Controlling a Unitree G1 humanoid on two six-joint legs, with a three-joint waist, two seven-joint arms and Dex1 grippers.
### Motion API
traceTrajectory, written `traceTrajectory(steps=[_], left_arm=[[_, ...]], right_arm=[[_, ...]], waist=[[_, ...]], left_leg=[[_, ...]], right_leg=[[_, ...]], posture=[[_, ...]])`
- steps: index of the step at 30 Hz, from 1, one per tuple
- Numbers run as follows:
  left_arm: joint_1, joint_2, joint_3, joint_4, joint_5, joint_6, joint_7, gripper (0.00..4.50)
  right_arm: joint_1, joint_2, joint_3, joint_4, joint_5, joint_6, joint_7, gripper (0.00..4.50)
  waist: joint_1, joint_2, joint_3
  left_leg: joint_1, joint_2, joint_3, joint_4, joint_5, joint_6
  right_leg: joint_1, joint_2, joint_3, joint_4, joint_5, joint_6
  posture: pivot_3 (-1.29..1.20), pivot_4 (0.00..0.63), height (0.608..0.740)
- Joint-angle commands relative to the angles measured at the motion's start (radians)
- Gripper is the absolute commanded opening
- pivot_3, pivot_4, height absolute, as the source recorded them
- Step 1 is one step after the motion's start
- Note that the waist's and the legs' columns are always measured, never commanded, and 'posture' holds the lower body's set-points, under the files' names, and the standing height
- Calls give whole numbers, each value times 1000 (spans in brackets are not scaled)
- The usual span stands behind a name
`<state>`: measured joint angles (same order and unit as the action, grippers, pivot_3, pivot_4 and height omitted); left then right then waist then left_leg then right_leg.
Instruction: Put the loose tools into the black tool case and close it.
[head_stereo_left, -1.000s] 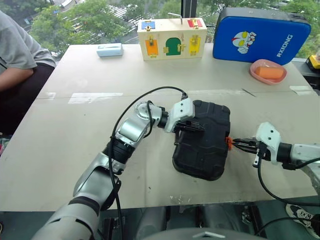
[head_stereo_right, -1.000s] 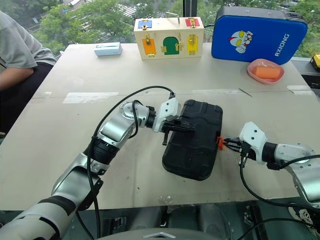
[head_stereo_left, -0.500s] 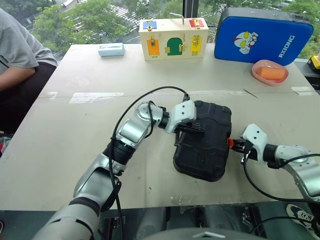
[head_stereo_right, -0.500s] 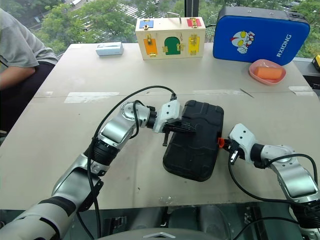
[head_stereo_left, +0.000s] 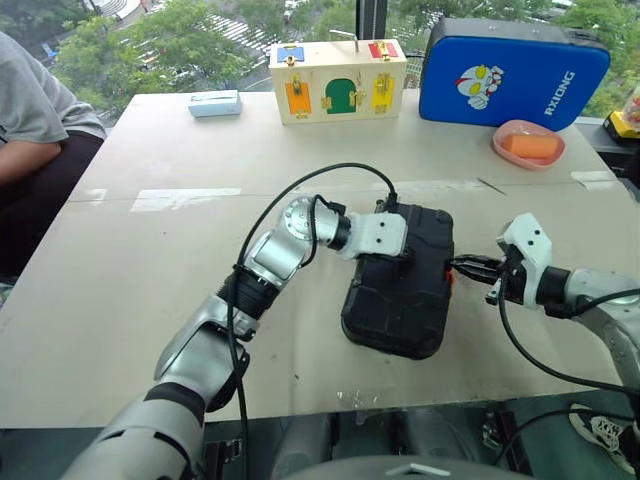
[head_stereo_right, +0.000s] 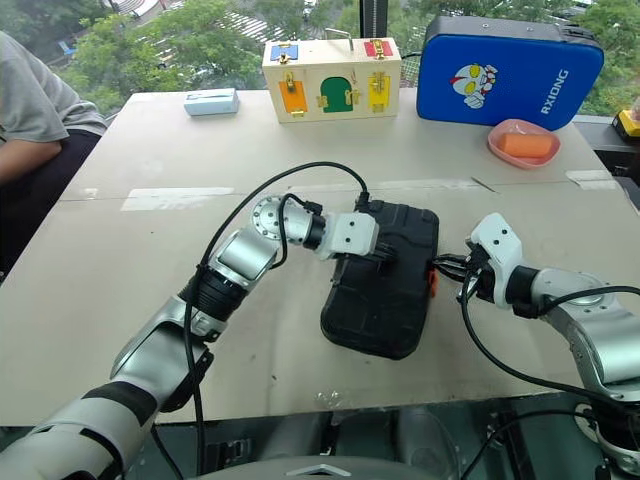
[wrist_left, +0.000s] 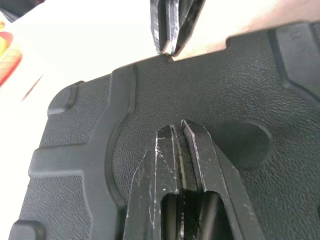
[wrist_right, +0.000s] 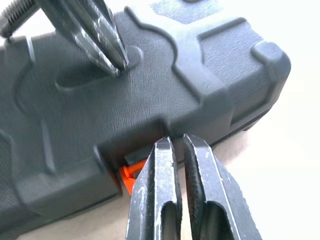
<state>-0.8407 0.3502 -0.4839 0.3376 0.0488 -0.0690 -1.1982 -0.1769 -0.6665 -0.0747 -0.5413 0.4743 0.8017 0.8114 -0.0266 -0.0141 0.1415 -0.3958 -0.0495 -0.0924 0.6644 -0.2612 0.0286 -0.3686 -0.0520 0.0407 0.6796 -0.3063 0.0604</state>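
The black tool case (head_stereo_left: 398, 300) lies shut in the middle of the table, ribbed lid up. Its orange latch (wrist_right: 131, 176) shows on its right edge. My left gripper (head_stereo_left: 407, 257) is shut, and its fingertips (wrist_left: 170, 132) press on the lid beside an oval dimple. My right gripper (head_stereo_left: 462, 266) is also shut, its tips (wrist_right: 165, 146) at the case's right edge just above the latch. It holds nothing. The loose tools are out of view.
At the table's far edge stand a wooden box with coloured doors (head_stereo_left: 337, 80), a blue case with a cartoon figure (head_stereo_left: 512, 72) and a small pale blue box (head_stereo_left: 214, 103). A pink dish (head_stereo_left: 528, 145) sits at the right. A person sits at the left (head_stereo_left: 35, 110).
My right gripper has moved left and up, from level with the latch to the lid's edge above it. My left wrist has rolled while its tips stayed on the lid.
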Motion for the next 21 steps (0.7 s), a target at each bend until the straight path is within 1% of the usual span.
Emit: traceTrajectory(steps=[1,4,7,9,13,17,21], left_arm=[[61,9,-72,80,80,25,-12,112],[73,13,-60,67,72,42,-17,112],[87,19,-47,49,52,49,-30,112],[98,20,-41,33,37,56,-43,112],[113,13,-21,-23,-17,132,-76,112],[123,29,-22,-57,-32,164,-107,112],[134,41,-8,-79,-39,208,-100,112]], right_arm=[[12,-24,16,-30,-6,-58,13,0],[30,-56,-31,-9,-1,-73,14,0],[72,-115,-93,30,-1,-116,51,0],[99,-134,-104,53,-9,-146,61,0],[132,-127,-80,87,-35,-207,59,0],[141,-103,-43,95,-53,-237,46,0],[150,-94,-16,107,-69,-257,41,0]], waist=[[15,0,0],[19,0,0],[19,0,-1],[16,0,-1],[13,0,-1],[13,0,-1],[15,0,-1]], left_leg=[[0,-1,0,0,0,0],[-1,-2,-2,3,-1,2],[-1,-2,-2,3,-1,2],[-1,-2,-3,3,-1,2],[0,-1,-3,1,-1,2],[0,-1,-4,1,-1,2],[0,-1,-4,1,-1,2]], right_leg=[[0,0,-1,0,0,0],[2,1,-3,-1,-1,1],[2,1,-3,-1,-1,1],[3,1,-3,-1,-1,1],[2,0,-3,-1,-1,1],[2,0,-3,-1,-1,1],[2,0,-3,-2,-1,1]], posture=[[0,150,735],[0,150,735],[0,150,735],[0,150,735],[0,150,735],[0,150,735],[0,150,735]])
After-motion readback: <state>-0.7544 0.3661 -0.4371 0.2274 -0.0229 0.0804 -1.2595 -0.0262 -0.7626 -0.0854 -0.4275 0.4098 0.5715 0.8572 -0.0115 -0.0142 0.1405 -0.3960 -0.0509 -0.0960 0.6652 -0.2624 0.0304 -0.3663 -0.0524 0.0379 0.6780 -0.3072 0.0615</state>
